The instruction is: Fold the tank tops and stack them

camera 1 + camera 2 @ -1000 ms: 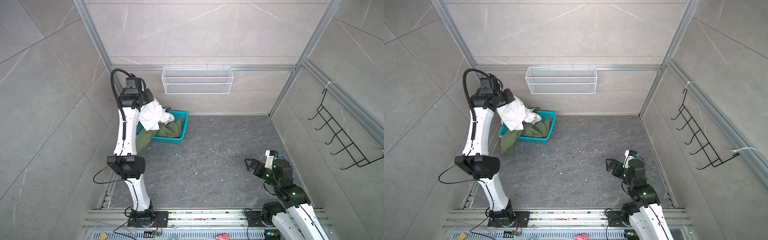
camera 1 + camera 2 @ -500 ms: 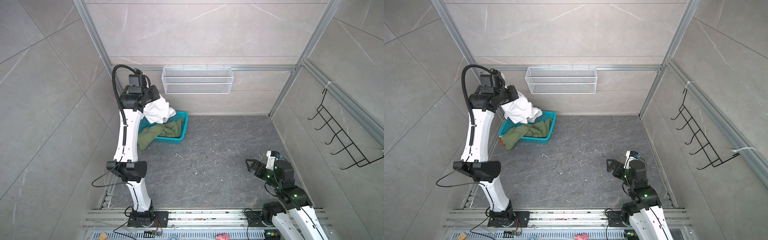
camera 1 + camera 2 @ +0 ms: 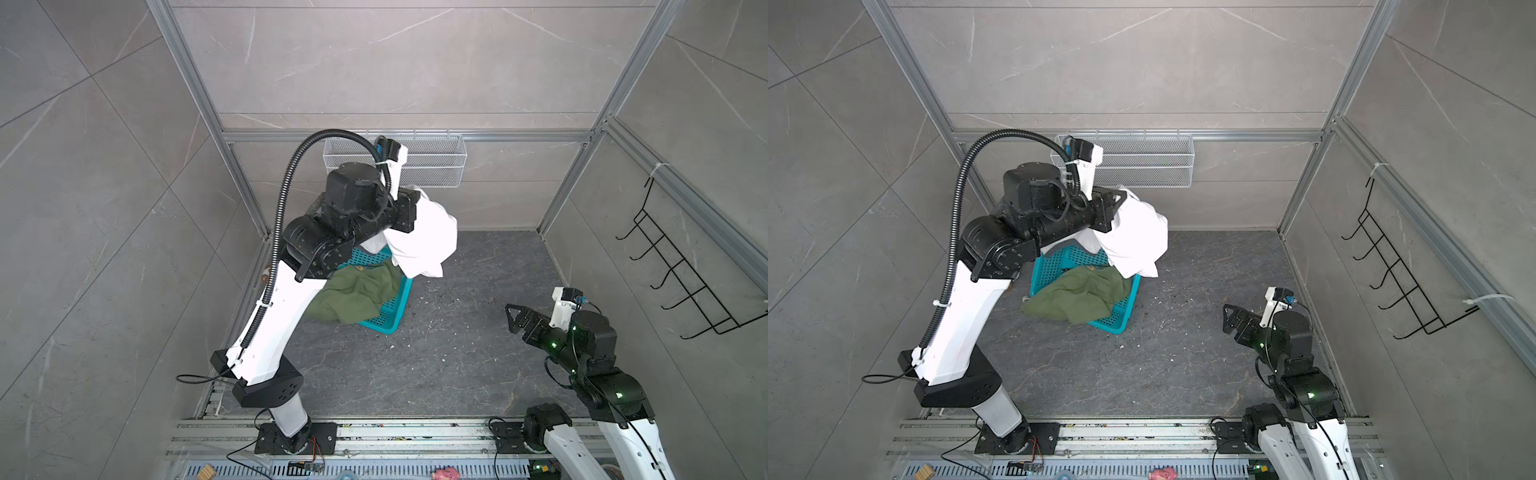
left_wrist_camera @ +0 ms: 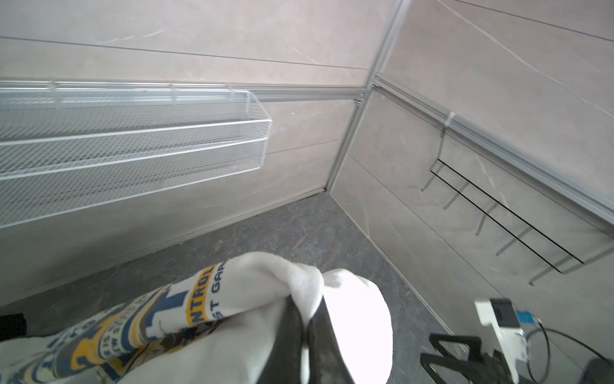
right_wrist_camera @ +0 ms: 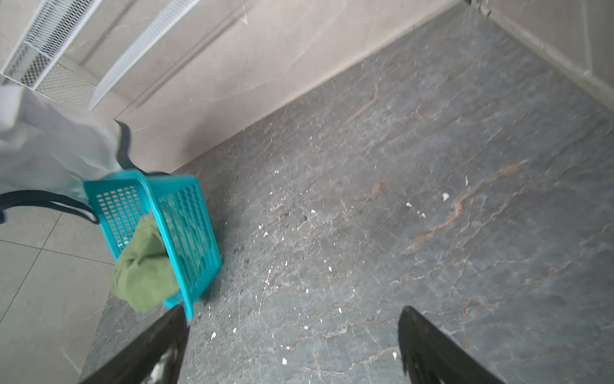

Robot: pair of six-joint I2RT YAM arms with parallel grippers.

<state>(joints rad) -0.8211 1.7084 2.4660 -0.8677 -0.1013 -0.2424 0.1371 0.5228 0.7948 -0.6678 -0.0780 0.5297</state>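
Over the floor [image 3: 457, 353], left pincer [image 4: 307, 329] clamps white top [image 3: 424, 237]; right pincer [image 5: 294, 319] gapes.

Both arms are built from white shell links and black joint housings. On the left arm [image 3: 274, 328] a black ribbed hose [image 3: 286, 187] runs along the white link, fixed with white ties, and ends at the wrist. A thin black cable [image 3: 199, 378] comes out beside the elbow [image 3: 270, 388], which has small round holes on its side. The left camera [image 3: 395, 154] is a white box with a blue plug. The base plate [image 3: 295, 439] is black, with screws and some thin red wires. The right arm [image 3: 590, 349] has small green lights [image 3: 553, 345] on its black joints. The right camera [image 3: 564, 300] is also white with a blue plug. The right gripper [image 3: 512, 320] is black with a triangular frame, and its fingers [image 5: 442, 349] are dark and flat.
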